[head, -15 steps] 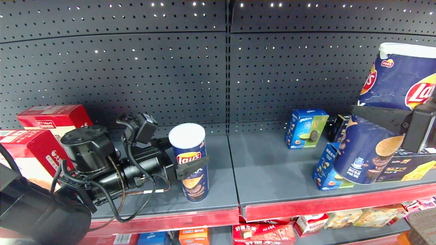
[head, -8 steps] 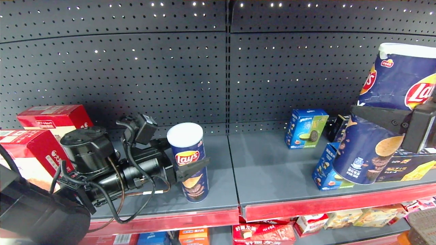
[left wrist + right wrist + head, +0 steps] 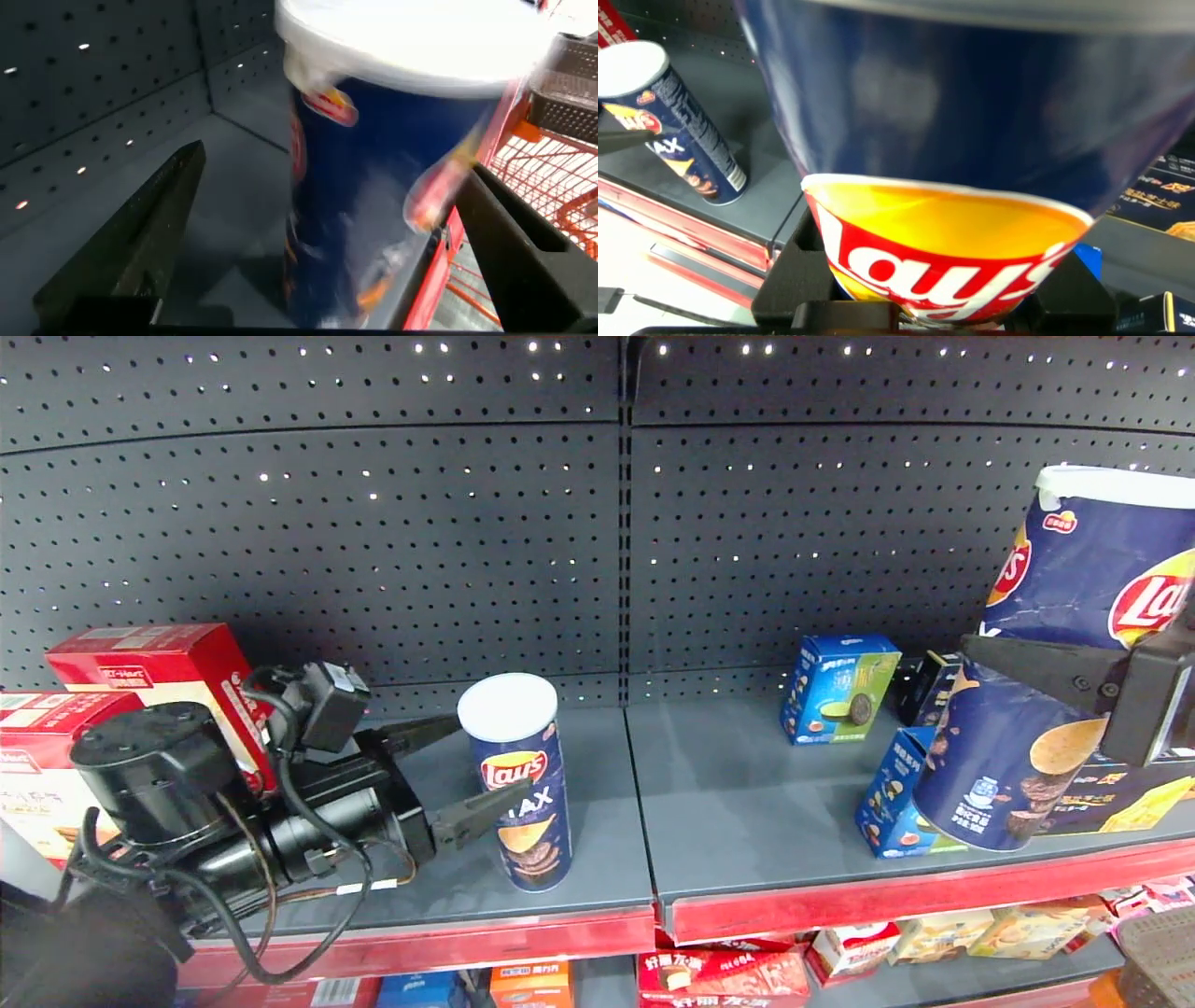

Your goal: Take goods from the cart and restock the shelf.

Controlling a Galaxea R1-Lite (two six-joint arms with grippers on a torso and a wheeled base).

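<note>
Left claw: spread wide, one finger on either side of the small chip can.
Small chip can: stood upright on the shelf, white lid up, near the red front edge and just left of the seam between the two shelf boards.
Left wrist view: showed a plain gap between the far finger and the can. Whether the near finger touched it could not be told. A red wire cart lay beyond the shelf edge.
Right claw: clamped on the large chip can, which hung tilted above the shelf's right end, in front of the blue boxes.
Right wrist view: looked along the large can, with the small can well apart from it on the shelf.
Head view: red boxes stood behind the left arm, and packets lay on the lower shelf.
</note>
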